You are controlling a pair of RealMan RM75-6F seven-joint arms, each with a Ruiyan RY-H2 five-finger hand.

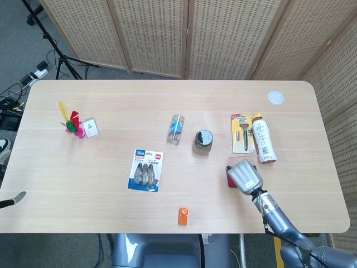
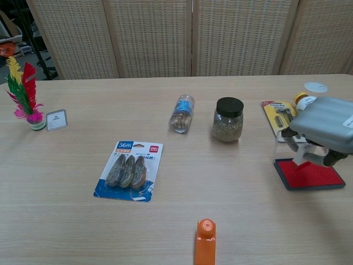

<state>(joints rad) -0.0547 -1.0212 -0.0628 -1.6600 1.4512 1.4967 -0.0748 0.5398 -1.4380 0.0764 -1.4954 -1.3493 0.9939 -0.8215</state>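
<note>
My right hand (image 1: 246, 176) hovers over a red ink pad in a clear box (image 2: 309, 174), covering most of it in the head view. In the chest view the right hand (image 2: 325, 130) shows its grey back, and its fingers (image 2: 300, 154) hang down apart over the pad's left part, holding a small whitish block. Just behind the pad lie a razor pack (image 1: 242, 133) and a white bottle with a yellow cap (image 1: 264, 139). Only a grey sliver of my left hand (image 1: 17, 199) shows at the left edge, off the table.
A black-lidded jar (image 2: 228, 119) and a small clear bottle on its side (image 2: 181, 113) sit mid-table. A blue blister pack (image 2: 129, 169) and an orange item (image 2: 205, 242) lie nearer the front. Far left are a feather shuttlecock (image 2: 25, 94) and a card (image 2: 56, 120). A white disc (image 1: 275, 97) lies back right.
</note>
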